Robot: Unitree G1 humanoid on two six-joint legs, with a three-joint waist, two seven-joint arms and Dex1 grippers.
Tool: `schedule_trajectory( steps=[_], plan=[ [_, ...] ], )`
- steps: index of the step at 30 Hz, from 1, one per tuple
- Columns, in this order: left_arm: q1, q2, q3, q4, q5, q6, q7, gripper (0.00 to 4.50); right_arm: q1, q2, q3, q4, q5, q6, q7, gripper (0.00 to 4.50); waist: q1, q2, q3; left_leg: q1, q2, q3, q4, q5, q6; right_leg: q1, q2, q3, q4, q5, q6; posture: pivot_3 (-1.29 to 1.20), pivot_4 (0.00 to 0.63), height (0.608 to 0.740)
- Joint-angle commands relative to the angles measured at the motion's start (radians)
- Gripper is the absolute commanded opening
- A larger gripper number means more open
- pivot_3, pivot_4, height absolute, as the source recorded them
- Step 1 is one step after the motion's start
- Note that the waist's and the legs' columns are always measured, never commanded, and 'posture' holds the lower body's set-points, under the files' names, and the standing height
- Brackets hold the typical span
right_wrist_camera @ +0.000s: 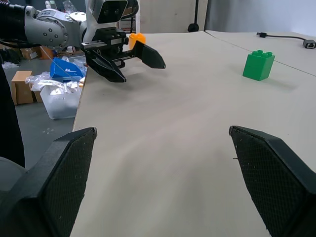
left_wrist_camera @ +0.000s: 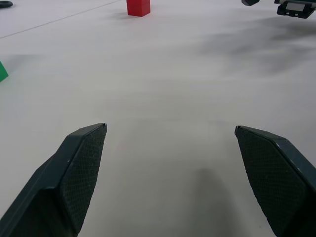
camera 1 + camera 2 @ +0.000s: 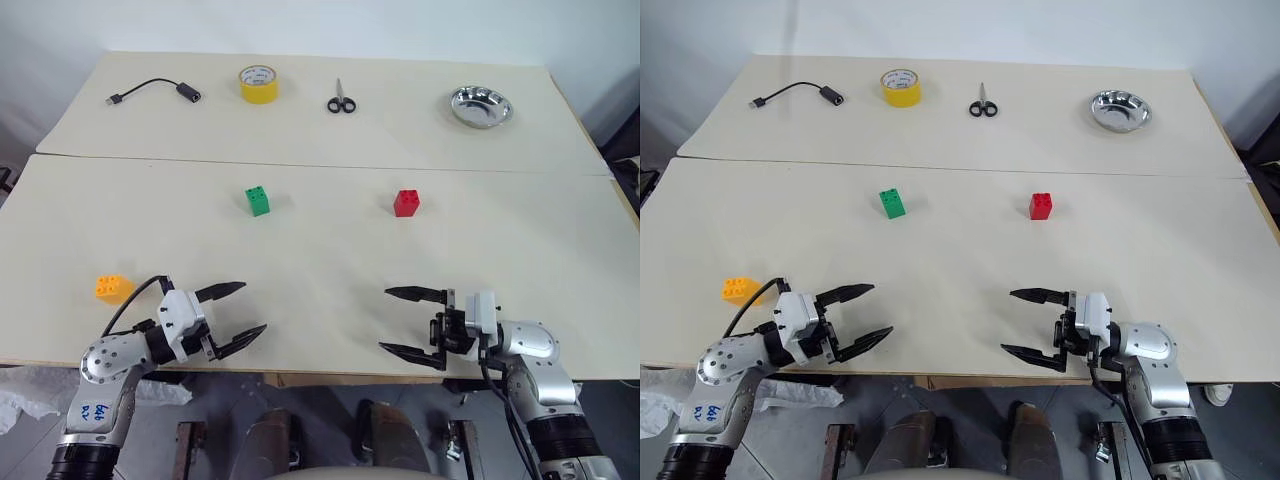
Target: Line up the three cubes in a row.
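We see both claws with their fingers spread wide and holding nothing: the left gripper [image 3: 235,311] and the right gripper [image 3: 401,320] hover low over the near edge of the table [image 3: 320,270], pointing toward each other. Taking the green cube [image 3: 258,200] as our landmark, the red cube [image 3: 406,202] stands well to its right at about the same depth, so those two already make a rough line; the orange-yellow cube [image 3: 113,288] sits far nearer us and to its left, just beside the left wrist. We judge the main risk lies there: the orange-yellow cube is close to the arm, and a careless swing could knock it toward the table's near edge. A grip on a studded block set askew could also twist it out of line. The surface is pale, plain and matte, made of two boards with a seam beyond the green cube; past that seam lie a cable [image 3: 153,92], a yellow tape roll [image 3: 259,83], scissors [image 3: 340,98] and a metal bowl [image 3: 481,106], against a white wall.
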State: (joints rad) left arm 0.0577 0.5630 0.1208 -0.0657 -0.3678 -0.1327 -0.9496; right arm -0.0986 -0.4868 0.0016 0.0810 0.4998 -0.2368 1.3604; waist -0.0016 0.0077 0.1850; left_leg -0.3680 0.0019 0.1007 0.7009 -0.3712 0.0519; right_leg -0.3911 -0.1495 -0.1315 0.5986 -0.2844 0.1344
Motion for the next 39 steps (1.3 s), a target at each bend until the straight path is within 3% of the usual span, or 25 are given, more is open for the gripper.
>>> schedule_trajectory(
  steps=[1, 5, 9, 13, 16, 20, 29, 33, 39],
  plan=[
    [0.004, 0.003, 0.032, -0.015, -0.007, -0.046, 0.002, 4.40, -0.006, -0.002, -0.011, -0.025, 0.012, -0.004, -0.004, 4.50, 0.000, 0.000, 0.000, 0.000, 0.000, 0.000, 0.000, 0.000, 0.000, 0.000, 0.000, 0.000, 0.000, 0.000, 0.000, 0.00, 0.150, 0.740],
    [0.000, -0.004, 0.049, -0.018, -0.058, -0.005, 0.000, 4.40, 0.014, -0.005, -0.062, -0.058, 0.024, -0.002, -0.072, 4.50, 0.001, 0.000, 0.000, 0.000, 0.000, 0.000, 0.000, 0.000, 0.000, 0.000, 0.000, 0.000, 0.000, 0.000, 0.000, 0.00, 0.150, 0.740],
    [0.010, 0.039, 0.066, -0.075, -0.173, 0.190, -0.016, 4.40, 0.062, -0.019, -0.177, -0.104, 0.073, 0.046, -0.192, 4.50, 0.002, 0.000, 0.000, 0.000, 0.000, -0.001, 0.000, 0.000, 0.000, 0.000, 0.000, 0.000, 0.000, 0.000, 0.000, 0.00, 0.150, 0.740],
    [-0.041, -0.028, 0.096, -0.104, -0.202, 0.182, 0.062, 4.40, 0.101, 0.011, -0.374, -0.051, 0.087, 0.032, -0.414, 4.50, 0.005, 0.000, 0.000, 0.000, 0.000, -0.002, 0.000, 0.000, 0.000, 0.000, 0.000, 0.000, 0.000, 0.000, 0.000, 0.00, 0.150, 0.740],
    [-0.062, -0.059, 0.070, -0.125, -0.198, 0.178, 0.051, 4.40, 0.101, 0.051, -0.441, 0.007, 0.035, -0.038, -0.531, 4.50, 0.003, 0.000, 0.000, 0.000, -0.001, -0.002, 0.000, 0.000, 0.000, 0.001, 0.000, 0.000, 0.000, 0.000, 0.000, 0.00, 0.150, 0.740],
    [-0.090, -0.087, 0.026, -0.077, -0.165, 0.142, 0.011, 4.40, 0.061, 0.089, -0.359, -0.049, -0.075, -0.046, -0.624, 4.50, -0.008, 0.002, -0.001, 0.000, 0.000, 0.002, -0.001, 0.000, -0.001, -0.001, 0.001, 0.002, 0.000, 0.000, 0.000, 0.00, 0.150, 0.740],
    [-0.155, -0.084, 0.005, -0.010, -0.123, 0.100, -0.028, 4.40, -0.164, 0.089, -0.147, -0.255, -0.206, 0.457, -0.904, 4.50, -0.022, 0.003, -0.001, 0.000, 0.001, 0.002, -0.001, 0.002, -0.002, -0.003, 0.001, 0.004, 0.004, 0.000, 0.000, 0.00, 0.150, 0.740],
    [-0.150, -0.082, -0.014, -0.013, -0.095, 0.086, -0.033, 4.40, -0.361, 0.101, -0.079, -0.183, -0.299, 0.704, -1.041, 4.50, -0.020, 0.003, -0.001, -0.002, -0.001, 0.001, -0.001, 0.002, -0.001, -0.004, 0.000, 0.003, 0.004, 0.000, 0.000, 0.00, 0.150, 0.740],
    [-0.145, -0.090, -0.041, -0.017, -0.077, 0.083, -0.028, 4.40, -0.537, 0.169, -0.048, 0.018, -0.349, 0.814, -1.131, 4.50, -0.025, 0.003, -0.002, -0.002, -0.001, -0.001, -0.002, 0.002, -0.001, -0.004, 0.000, 0.001, 0.005, -0.001, -0.001, 0.00, 0.150, 0.740]
  ],
)
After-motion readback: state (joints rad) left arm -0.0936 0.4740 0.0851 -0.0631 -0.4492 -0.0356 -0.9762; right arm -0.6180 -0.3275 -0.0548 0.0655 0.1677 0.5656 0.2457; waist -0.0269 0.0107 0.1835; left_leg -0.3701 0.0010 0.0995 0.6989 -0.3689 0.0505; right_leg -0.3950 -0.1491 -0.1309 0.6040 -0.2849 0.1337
